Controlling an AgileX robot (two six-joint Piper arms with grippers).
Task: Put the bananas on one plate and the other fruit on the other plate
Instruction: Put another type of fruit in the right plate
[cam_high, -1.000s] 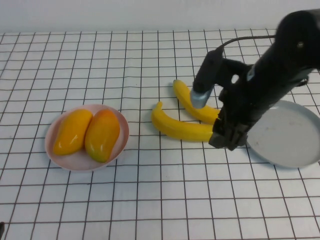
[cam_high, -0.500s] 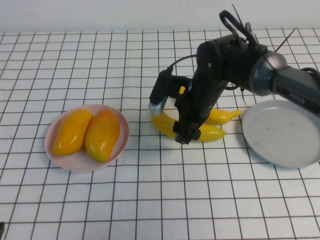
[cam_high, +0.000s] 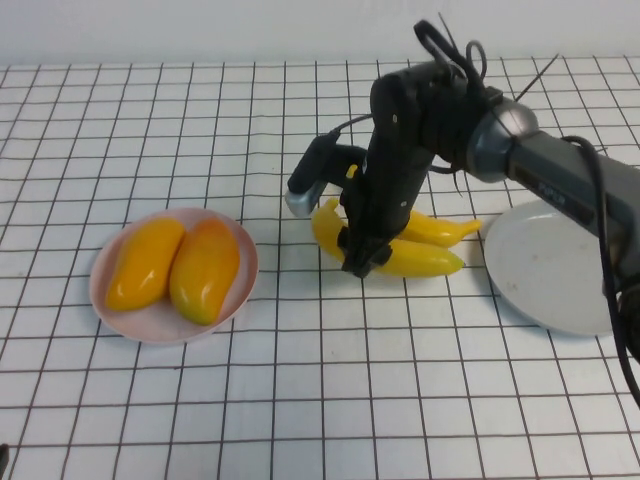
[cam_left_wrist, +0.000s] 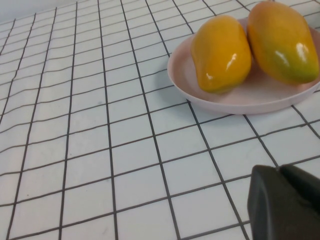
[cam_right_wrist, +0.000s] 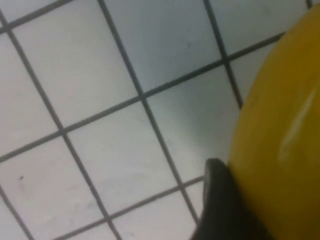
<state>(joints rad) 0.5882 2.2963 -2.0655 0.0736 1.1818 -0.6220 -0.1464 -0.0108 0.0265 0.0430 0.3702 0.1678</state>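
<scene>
Two yellow bananas lie side by side at the table's middle, the near banana (cam_high: 415, 260) and the far banana (cam_high: 440, 230). My right gripper (cam_high: 360, 260) is down on the near banana's left part and shut on it. In the right wrist view one dark finger (cam_right_wrist: 220, 200) presses against the banana's side (cam_right_wrist: 285, 125). Two orange-yellow mango-like fruits (cam_high: 170, 268) lie on the pink plate (cam_high: 235, 295) at the left, and they also show in the left wrist view (cam_left_wrist: 250, 47). The grey plate (cam_high: 555, 270) stands bare at the right. My left gripper (cam_left_wrist: 280, 172) is shut and empty, low over the cloth short of the pink plate (cam_left_wrist: 235, 102).
A white cloth with a black grid (cam_high: 300, 400) covers the whole table. The right arm's black links and cables (cam_high: 450, 110) reach over the bananas from the right. The table's far edge meets a white wall.
My right arm swung left from beside the grey plate and came down onto the near banana. The near banana shifted slightly. The left arm has not moved.
</scene>
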